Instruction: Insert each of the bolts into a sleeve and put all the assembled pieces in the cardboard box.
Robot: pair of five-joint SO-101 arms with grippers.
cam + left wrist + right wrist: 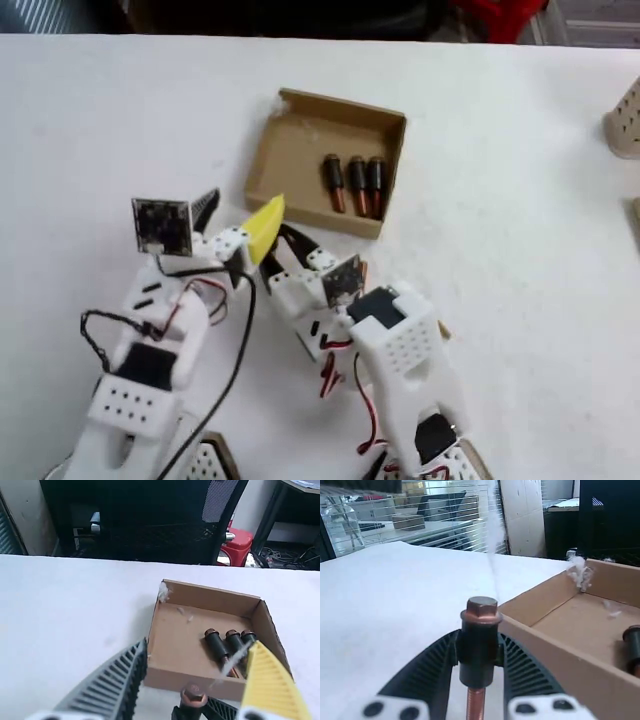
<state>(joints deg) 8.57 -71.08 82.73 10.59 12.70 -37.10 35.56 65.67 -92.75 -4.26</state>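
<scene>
Between the black fingers (437,665) of our right gripper (479,647) stands one assembled piece, clamped by its dark sleeve (476,655). The bolt (481,611) sits head up and its copper thread pokes out below. Our left gripper (199,652) is spread wide and holds nothing. Its grey finger (112,685) and yellow finger (267,685) flank the held piece, apart from it as far as we can tell. Just on the far side lies the cardboard box (340,108) on the white table (500,250), with three finished pieces (356,185) lying side by side in its right half.

We see three risks. The thread hangs low, so carrying the piece straight across could catch the box's near wall and shove the box away. The left fingers are close on both sides, so a sideways swing could knock them and jar the grip. If we let go with the piece upright, we expect it to topple onto the three others or bounce, and tipping it head-down could let the bolt slide out of its sleeve.
</scene>
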